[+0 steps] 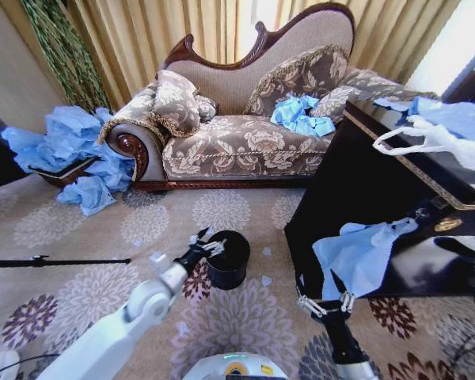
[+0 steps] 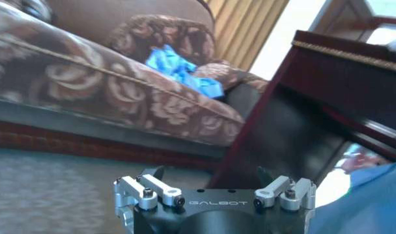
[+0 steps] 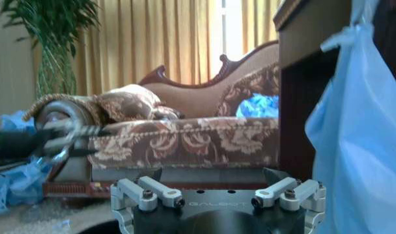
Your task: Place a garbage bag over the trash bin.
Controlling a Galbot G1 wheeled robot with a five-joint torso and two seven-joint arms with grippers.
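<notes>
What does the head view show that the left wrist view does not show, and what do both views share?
The head view alone has the black trash bin on the carpet, with the left gripper at its rim, and the right gripper low beside the dark cabinet, under the hanging garbage bag. The left wrist view alone gives a close look at that gripper's metal knuckles. Both show the sofa with blue bags on its seat, and the cabinet.

The robot's left arm, white with a black wrist, reaches forward and to the right, its left end effector [image 1: 208, 241] low with its fingers spread apart. The right arm rises from the lower edge, dark wrist level, and the right end effector [image 1: 326, 299] points forward with fingers apart.
</notes>
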